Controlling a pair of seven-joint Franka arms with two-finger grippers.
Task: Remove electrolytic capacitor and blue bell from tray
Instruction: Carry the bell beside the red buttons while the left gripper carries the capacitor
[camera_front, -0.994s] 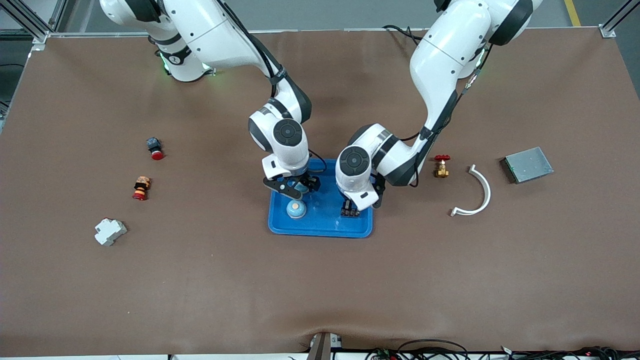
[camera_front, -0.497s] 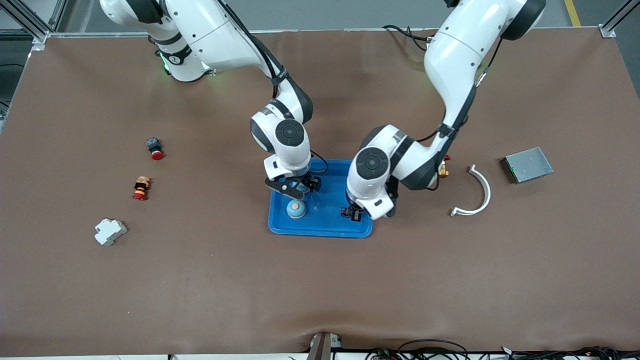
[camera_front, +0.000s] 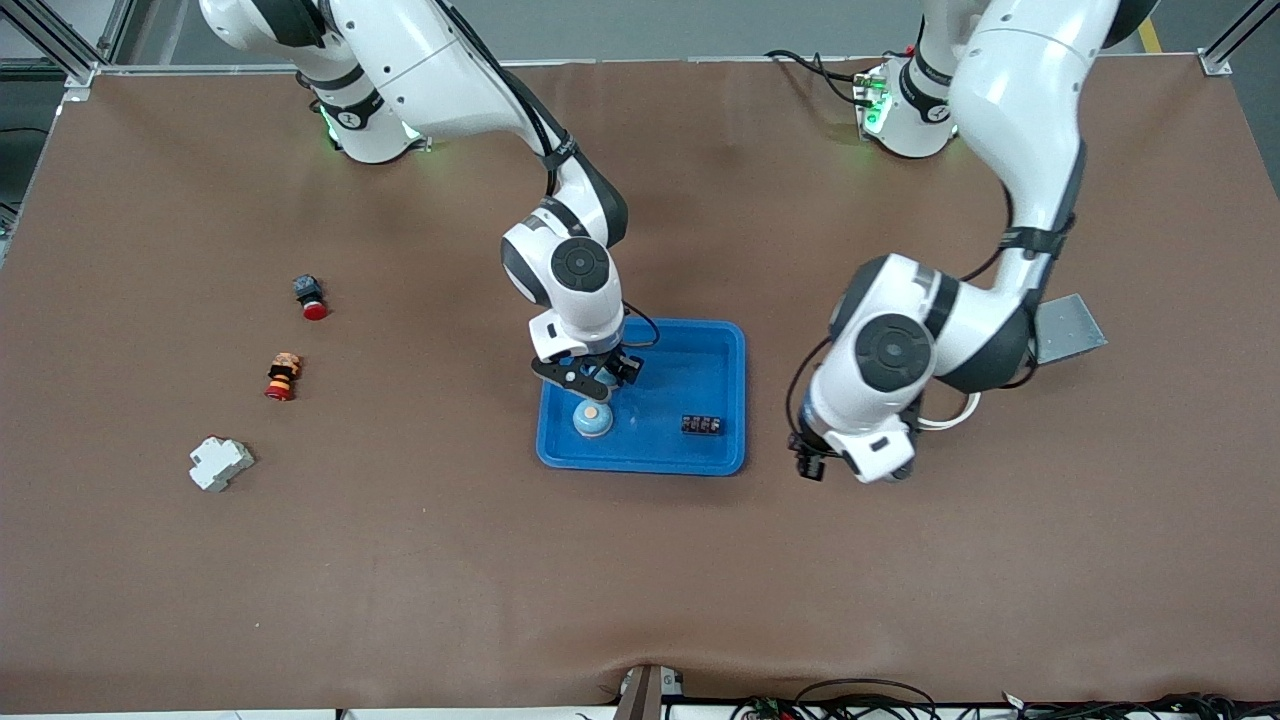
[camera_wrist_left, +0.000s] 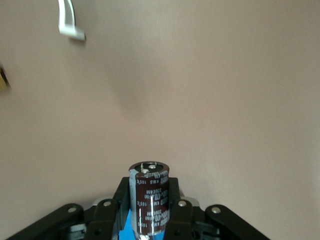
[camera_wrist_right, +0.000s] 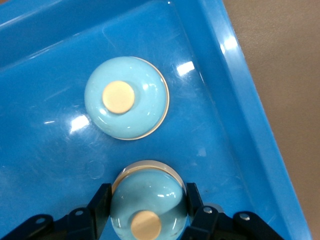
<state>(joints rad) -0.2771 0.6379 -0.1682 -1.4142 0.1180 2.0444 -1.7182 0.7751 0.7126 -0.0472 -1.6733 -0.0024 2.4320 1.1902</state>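
My left gripper is shut on a dark brown cylindrical capacitor and holds it over bare table beside the blue tray, toward the left arm's end. In the left wrist view the left gripper clamps the capacitor upright between its fingers. My right gripper is over the tray, shut on a light blue bell with a tan button. A second, similar bell sits in the tray just nearer the front camera; it also shows in the right wrist view.
A black terminal block lies in the tray. Two red push buttons and a white block lie toward the right arm's end. A grey metal box and a white curved piece lie toward the left arm's end.
My left gripper has moved from over the tray's corner out over bare table toward the left arm's end, carrying the capacitor. My right gripper has stayed nearly still with the bell.
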